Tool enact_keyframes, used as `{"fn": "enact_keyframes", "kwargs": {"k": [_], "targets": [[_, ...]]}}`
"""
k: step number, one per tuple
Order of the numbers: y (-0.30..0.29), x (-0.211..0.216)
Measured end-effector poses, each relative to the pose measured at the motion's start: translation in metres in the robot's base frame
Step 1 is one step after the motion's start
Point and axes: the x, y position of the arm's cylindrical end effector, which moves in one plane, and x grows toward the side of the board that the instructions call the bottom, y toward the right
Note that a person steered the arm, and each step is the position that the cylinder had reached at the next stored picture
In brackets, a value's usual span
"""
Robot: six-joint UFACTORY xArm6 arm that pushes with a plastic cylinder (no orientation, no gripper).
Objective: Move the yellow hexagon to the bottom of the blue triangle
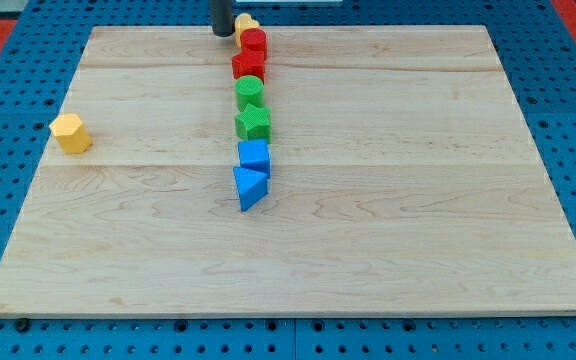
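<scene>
The yellow hexagon [71, 133] sits alone near the board's left edge. The blue triangle [249, 187] lies at the middle of the board, at the lower end of a column of blocks. My tip [223, 34] is at the view's top, just left of the column's upper end, far from the yellow hexagon and the blue triangle.
The column runs up from the triangle: a blue block [254, 155], a green block [253, 124], a green round block [250, 92], a red block [248, 66], a red round block [254, 43] and a yellow block [245, 23]. The wooden board [418, 200] lies on a blue pegboard.
</scene>
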Motion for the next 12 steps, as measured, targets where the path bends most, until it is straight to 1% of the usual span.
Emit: {"fn": "enact_keyframes", "kwargs": {"k": [2,3,4,5,6,7,8,9,10,11,12], "targets": [[0.004,0.006],[-0.04,0.051],[-0.098,0.105],[-0.139,0.153],[-0.174,0.156],[-0.191,0.179],[-0.187,0.218],[-0.157,0.252],[-0.153,0.286],[-0.128,0.289],[-0.13,0.277]]}}
